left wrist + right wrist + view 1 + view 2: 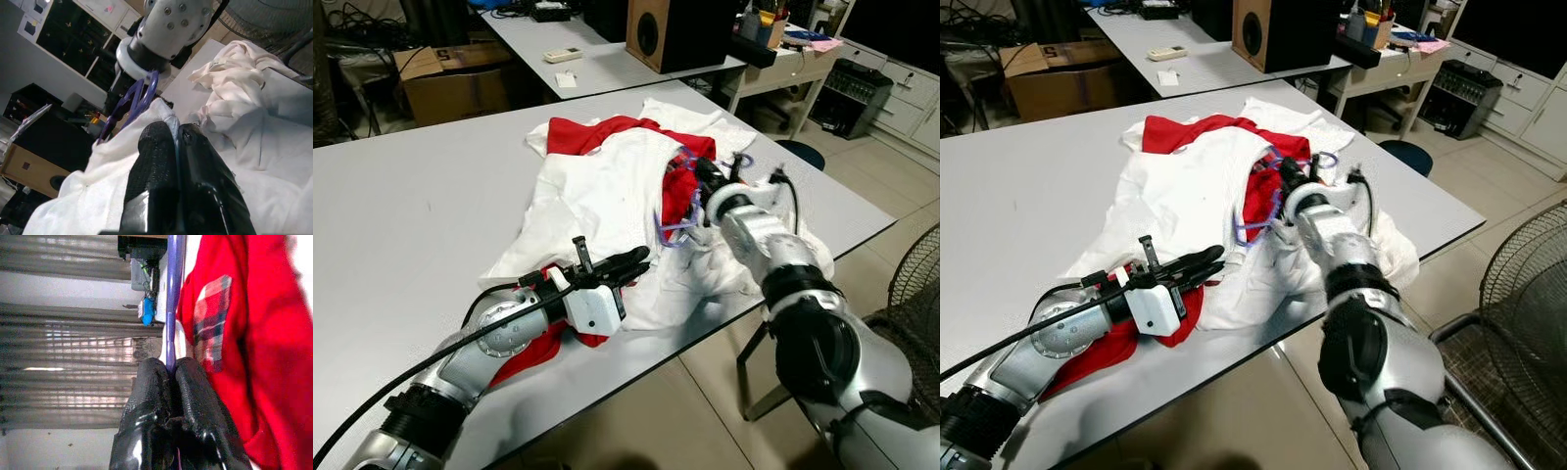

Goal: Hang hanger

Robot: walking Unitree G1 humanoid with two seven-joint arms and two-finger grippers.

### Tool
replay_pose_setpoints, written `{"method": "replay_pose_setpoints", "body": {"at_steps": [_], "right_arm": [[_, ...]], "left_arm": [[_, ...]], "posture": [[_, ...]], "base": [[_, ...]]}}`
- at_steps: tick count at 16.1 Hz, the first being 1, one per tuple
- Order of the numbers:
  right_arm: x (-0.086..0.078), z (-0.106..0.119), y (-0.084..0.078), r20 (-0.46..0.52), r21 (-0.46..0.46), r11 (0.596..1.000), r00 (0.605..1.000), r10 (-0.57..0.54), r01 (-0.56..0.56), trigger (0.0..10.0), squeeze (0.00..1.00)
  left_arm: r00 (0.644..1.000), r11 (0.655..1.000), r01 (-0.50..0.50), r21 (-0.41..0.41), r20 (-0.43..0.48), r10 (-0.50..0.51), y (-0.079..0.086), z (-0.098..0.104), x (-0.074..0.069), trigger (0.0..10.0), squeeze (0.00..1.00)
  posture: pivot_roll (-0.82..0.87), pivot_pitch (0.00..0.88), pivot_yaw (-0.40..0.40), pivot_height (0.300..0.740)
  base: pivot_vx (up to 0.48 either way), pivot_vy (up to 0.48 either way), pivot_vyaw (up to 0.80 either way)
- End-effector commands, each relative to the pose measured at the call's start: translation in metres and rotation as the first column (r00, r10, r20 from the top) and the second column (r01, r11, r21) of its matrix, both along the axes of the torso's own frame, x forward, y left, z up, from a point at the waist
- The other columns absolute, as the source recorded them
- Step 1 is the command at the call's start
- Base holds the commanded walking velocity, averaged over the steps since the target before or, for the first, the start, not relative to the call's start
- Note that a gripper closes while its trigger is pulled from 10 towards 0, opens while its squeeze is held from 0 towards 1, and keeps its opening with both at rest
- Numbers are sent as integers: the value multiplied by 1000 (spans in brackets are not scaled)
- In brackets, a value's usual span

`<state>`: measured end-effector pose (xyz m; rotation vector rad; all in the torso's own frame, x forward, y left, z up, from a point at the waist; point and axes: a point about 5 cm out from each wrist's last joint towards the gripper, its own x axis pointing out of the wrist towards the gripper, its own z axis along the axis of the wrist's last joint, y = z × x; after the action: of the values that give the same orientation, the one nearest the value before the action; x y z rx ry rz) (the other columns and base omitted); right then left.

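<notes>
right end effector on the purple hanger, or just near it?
Touching. In the right wrist view the right end effector is clamped on the purple hanger, whose bar runs straight into the shut fingers.

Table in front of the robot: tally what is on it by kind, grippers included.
White garment: 1
Red garment: 1
Purple hanger: 1
Grippers: 2, left gripper and right gripper
Total: 5

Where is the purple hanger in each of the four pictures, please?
Left eye view: purple hanger at the shirt opening, by the right gripper.
Right eye view: hanger, same place.
Left wrist view: hanger rises behind the white shirt.
Right wrist view: hanger bar pinched between the fingers.
Shared landmark: the white shirt.
</notes>
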<state>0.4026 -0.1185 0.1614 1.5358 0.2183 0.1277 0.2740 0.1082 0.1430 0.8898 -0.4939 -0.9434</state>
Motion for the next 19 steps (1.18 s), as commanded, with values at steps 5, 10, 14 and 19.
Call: {"method": "replay_pose_setpoints", "body": {"at_steps": [5,10,14,19], "right_arm": [[7,20,23,61,-62,997,998,-31,35,10000,0],[2,10,38,31,-114,993,999,19,-15,10000,0],[2,15,48,48,-79,995,996,71,-67,10000,0],[-1,18,44,113,-221,960,974,199,-170,10000,0]], "left_arm": [[978,982,172,-80,135,-161,-32,31,-12,0,0],[959,980,126,-155,270,-80,-23,58,-5,0,0],[973,987,159,-36,177,-150,-34,36,-6,39,0],[986,986,155,68,53,-159,-25,13,-5,3569,0]], "posture": [[102,0,-111,740],[101,0,-119,740],[93,0,-102,740],[86,0,-94,740]], "base": [[0,0,0],[0,0,0],[0,0,0],[0,0,0]]}}
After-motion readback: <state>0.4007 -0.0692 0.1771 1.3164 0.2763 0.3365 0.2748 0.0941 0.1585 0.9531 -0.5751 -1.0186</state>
